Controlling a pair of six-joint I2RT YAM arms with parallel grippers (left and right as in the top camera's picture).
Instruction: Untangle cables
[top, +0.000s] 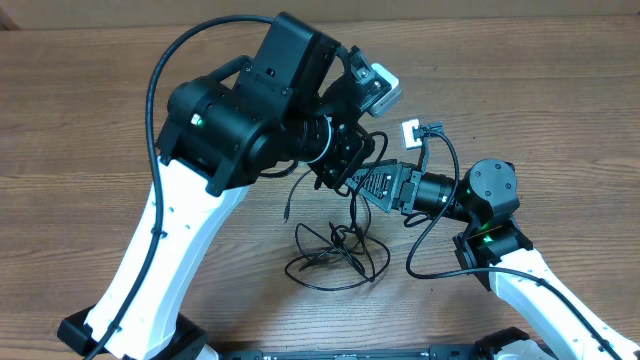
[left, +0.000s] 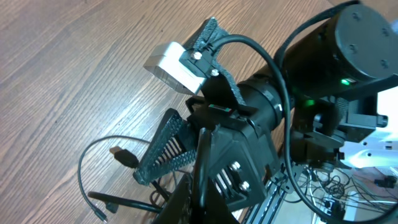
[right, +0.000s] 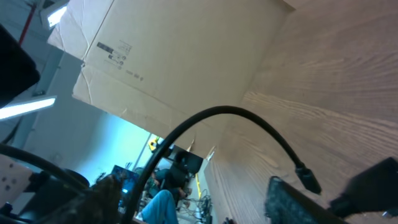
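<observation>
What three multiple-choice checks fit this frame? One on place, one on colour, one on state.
1. Where do the cables lie?
A. On the table, between the left arm and the right arm
B. Inside a plastic bin
C. Draped over a chair back

2. What colour are the cables?
A. White
B. Red
C. Black

3. What state are the cables in?
A. Laid out as straight, separate lines
B. Bunched in overlapping loops
C. Wound on a spool

Answers:
1 A: the overhead view shows the bunch on the wood between the two arms.
2 C: every thin strand in the bunch is black against the brown wood.
3 B: the strands curl and cross one another in one clump, not sorted apart.
</observation>
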